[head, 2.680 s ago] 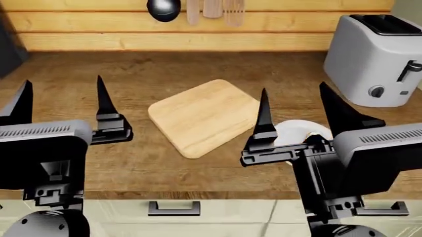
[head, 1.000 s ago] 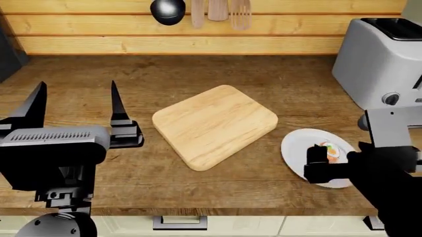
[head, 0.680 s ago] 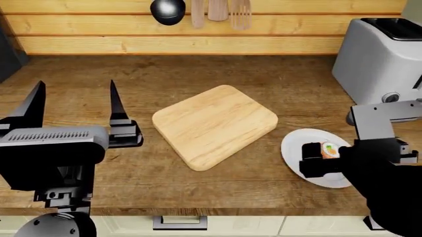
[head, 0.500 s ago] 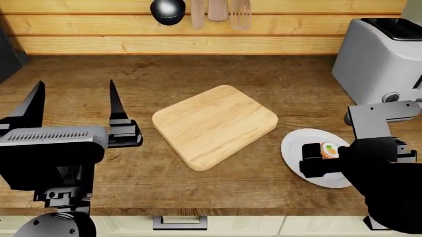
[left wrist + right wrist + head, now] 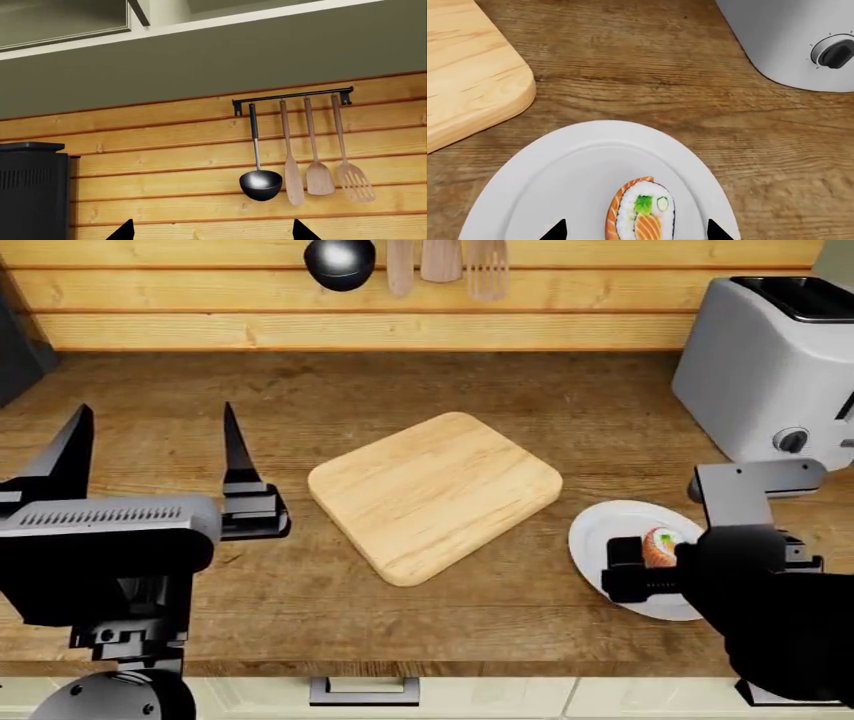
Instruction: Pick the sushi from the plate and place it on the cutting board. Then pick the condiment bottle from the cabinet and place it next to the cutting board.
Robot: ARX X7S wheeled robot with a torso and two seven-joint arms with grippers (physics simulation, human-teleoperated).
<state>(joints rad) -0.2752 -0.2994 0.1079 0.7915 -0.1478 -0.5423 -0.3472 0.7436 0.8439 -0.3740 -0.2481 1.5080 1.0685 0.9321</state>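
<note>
R gripper (image 5: 650, 562) is held low over the plate (image 5: 594, 540), fingers apart, w/ the sushi (image 5: 642, 211) seen between the two tips; contact can't be told. Sushi sits on the plate, at approx 4 o'clock from the cutting board (image 5: 434, 490). Toaster (image 5: 771, 360) is at 2 o'clock. L gripper (image 5: 147, 455) is held open, empty, at 9 o'clock.

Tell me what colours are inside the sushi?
Green and orange in white rice, sushi, clearest in the right wrist view.
</note>
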